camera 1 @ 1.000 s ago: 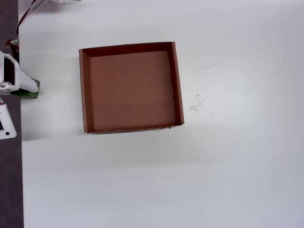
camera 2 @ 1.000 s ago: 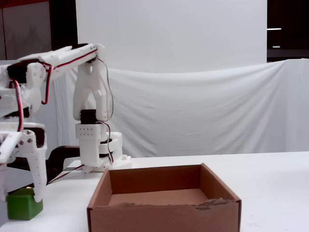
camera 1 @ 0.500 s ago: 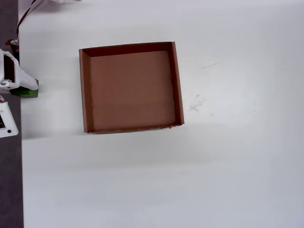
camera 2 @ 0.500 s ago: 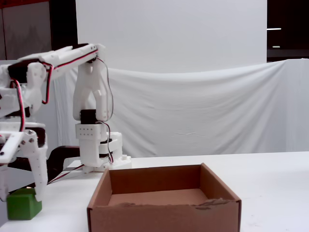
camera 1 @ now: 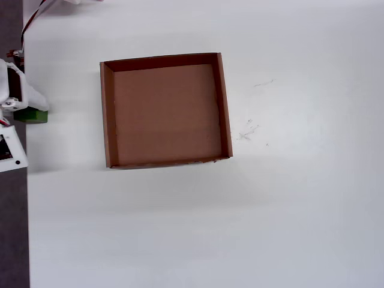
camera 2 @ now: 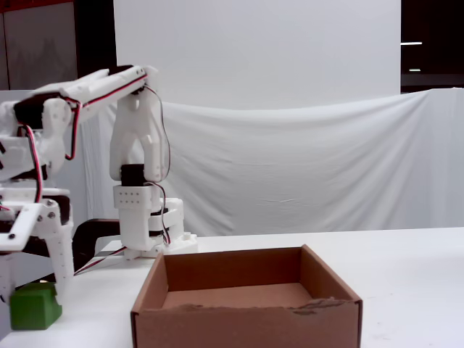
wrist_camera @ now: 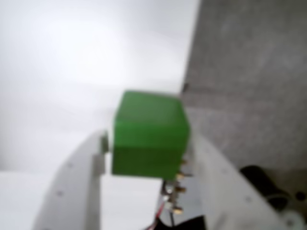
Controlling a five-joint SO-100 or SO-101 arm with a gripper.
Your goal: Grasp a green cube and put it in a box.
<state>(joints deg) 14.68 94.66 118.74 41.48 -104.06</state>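
The green cube (wrist_camera: 149,134) fills the middle of the blurred wrist view, between my gripper's (wrist_camera: 147,143) two white fingers (wrist_camera: 76,182). The right finger touches it, and a thin gap shows on the left, so the gripper is open but closely bracketing the cube. In the fixed view the cube (camera 2: 35,308) rests on the table at the far left, under the gripper (camera 2: 32,286). From overhead the cube (camera 1: 33,116) lies by the table's left edge, partly hidden by the arm. The brown cardboard box (camera 1: 105,114) stands to its right with nothing in it; its front wall (camera 2: 246,326) faces the fixed camera.
The white table (camera 1: 270,210) ends just left of the cube, with dark floor (camera 1: 12,240) beyond. The arm's base (camera 2: 141,217) stands behind the box in the fixed view. Faint scuff marks (camera 1: 246,131) lie right of the box.
The gripper's fingers have drawn in around the cube, which has slid slightly left toward the table edge. The box has not moved.
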